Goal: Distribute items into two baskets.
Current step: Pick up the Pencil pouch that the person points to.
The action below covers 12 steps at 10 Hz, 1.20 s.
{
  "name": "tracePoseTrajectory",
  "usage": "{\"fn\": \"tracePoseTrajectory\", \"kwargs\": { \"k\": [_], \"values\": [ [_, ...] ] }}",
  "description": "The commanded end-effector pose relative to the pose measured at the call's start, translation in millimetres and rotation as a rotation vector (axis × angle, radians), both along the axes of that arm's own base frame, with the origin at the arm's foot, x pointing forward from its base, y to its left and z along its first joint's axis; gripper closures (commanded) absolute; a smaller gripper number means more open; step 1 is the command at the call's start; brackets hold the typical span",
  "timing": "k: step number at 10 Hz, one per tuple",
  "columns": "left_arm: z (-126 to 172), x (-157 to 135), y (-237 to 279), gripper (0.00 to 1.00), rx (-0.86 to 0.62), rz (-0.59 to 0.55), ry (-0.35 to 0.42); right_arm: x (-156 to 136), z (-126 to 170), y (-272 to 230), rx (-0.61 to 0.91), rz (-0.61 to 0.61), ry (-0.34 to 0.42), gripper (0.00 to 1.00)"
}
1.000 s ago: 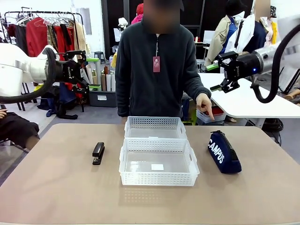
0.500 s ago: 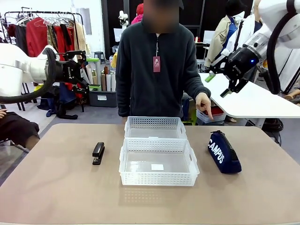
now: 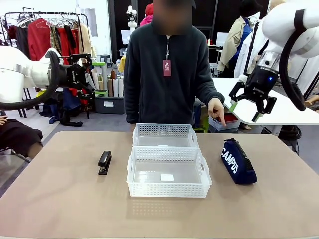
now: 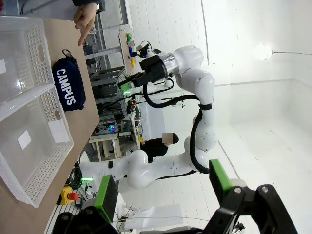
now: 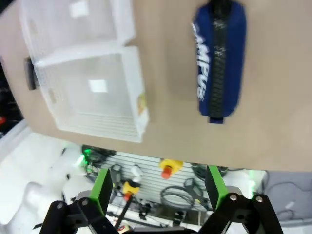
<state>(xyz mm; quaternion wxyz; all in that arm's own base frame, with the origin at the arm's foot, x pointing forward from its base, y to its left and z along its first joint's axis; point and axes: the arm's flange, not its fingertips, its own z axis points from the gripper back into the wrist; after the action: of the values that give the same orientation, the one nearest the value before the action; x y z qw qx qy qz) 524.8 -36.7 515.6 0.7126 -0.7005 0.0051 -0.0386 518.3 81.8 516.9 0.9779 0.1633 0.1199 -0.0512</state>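
Front view tells you the job is at its very start: both baskets are empty. The far basket [image 3: 164,130] and the larger near basket [image 3: 168,190], which has a white label [image 3: 167,177] on its floor, sit touching one behind the other in the middle of the desk [image 3: 60,204].

The stapler [image 3: 104,162] lies flat on the desk to the left of the near basket, clear of its wall. The pouch [image 3: 238,162] lies to the right of the baskets, also apart from them, with its CAMPUS print facing the baskets.

Your right end effector [image 3: 244,111] hangs in the air past the far right part of the desk, above and beyond the pouch. Its green pads are spread wide and it holds nothing. The right wrist view looks down on the pouch off towards the right pad.

Your left end effector [image 3: 91,74] is high at the far left, off the desk, also spread and empty.

The person's hand [image 3: 217,110] points one finger down near the far end of the pouch.

By my reading, everything is left to do: two picks and two drops. The pouch looks like the first target for your right arm, and the stapler would suit the left. I cannot tell which basket each item belongs in.
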Motion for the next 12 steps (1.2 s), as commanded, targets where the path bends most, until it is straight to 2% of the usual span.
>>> {"fn": "tracePoseTrajectory", "kwargs": {
  "k": [1,2,6,7,8,9,12],
  "values": [
    [1,-1,1,0.00,-0.002,0.002,0.000,1,-4,5,-0.107,0.035,0.004,0.00],
    [1,-1,1,0.00,-0.002,0.002,0.000,0,0,0,0.000,0.000,0.000,0.00],
    [1,-1,1,0.00,-0.002,0.002,0.000,0,-6,0,-0.034,0.014,0.007,0.00],
    [1,-1,1,0.00,-0.002,0.002,0.000,3,-33,8,-0.154,0.024,0.006,0.00],
    [1,-1,1,0.00,-0.002,0.002,0.000,3,-52,20,-0.188,0.068,0.025,0.00],
    [1,-1,1,0.00,-0.002,0.002,0.000,6,-63,25,-0.218,0.077,0.077,0.00],
    [1,-1,1,0.00,-0.002,0.002,0.000,18,-108,27,-0.355,0.137,0.109,0.00]
  ]
}}
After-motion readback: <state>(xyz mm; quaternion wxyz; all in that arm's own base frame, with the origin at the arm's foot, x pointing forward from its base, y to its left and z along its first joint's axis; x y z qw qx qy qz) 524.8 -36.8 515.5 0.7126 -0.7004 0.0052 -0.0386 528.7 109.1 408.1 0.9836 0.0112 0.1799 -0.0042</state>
